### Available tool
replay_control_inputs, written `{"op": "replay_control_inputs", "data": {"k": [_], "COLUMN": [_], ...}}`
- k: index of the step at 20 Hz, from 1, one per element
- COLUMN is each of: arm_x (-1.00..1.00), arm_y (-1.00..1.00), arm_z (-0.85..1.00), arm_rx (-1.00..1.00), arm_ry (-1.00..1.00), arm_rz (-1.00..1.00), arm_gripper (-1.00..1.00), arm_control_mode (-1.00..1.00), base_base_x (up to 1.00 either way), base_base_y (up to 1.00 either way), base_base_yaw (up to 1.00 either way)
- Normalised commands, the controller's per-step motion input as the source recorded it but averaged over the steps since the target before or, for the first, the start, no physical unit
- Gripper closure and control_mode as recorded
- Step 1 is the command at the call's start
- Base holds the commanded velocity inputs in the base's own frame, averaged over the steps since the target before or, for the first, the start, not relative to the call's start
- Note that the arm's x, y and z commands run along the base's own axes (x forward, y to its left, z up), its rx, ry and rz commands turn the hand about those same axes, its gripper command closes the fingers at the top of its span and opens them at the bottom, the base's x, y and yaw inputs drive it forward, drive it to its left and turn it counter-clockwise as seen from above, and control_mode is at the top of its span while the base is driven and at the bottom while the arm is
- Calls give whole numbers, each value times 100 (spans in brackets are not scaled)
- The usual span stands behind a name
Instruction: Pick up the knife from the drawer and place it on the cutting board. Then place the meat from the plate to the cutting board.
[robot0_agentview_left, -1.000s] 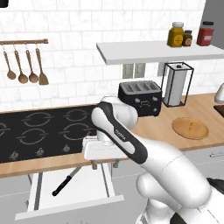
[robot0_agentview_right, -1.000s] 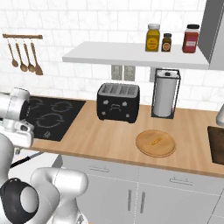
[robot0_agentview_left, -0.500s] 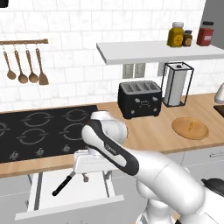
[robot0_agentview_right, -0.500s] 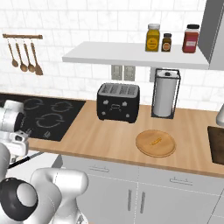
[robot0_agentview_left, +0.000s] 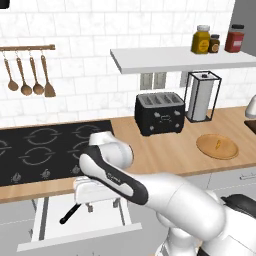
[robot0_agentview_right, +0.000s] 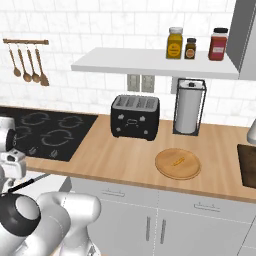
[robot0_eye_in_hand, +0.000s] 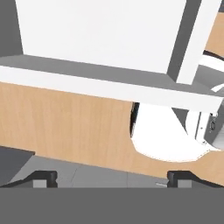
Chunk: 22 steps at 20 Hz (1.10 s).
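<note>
Lowered since the earlier frame, the claw hangs jaws apart over the wide white drawer, beside the black-handled slender knife.

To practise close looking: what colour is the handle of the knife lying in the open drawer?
Black; the knife shows best in the left base view.

Both base cams looking fwd/down from behind, sharing toaster and plate right of gripper; hand cam peering close over drawer.
</note>
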Motion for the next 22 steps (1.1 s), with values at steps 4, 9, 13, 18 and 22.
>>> {"op": "replay_control_inputs", "data": {"k": [4, 9, 13, 18, 22], "arm_x": [11, 2, 3, 12, 34], "arm_y": [3, 0, 4, 10, 17], "arm_z": [-51, -59, -54, -40, -17], "arm_rx": [-1, 0, 0, 0, 0], "arm_ry": [0, -4, -6, -8, -14], "arm_rz": [-6, -2, 0, 0, 0], "arm_gripper": [-100, -100, -100, -100, -100], "arm_control_mode": [-100, -100, -100, -100, -100], "base_base_x": [0, 0, 0, 0, 0], "base_base_y": [0, 0, 0, 0, 0], "base_base_yaw": [0, 0, 0, 0, 0]}}
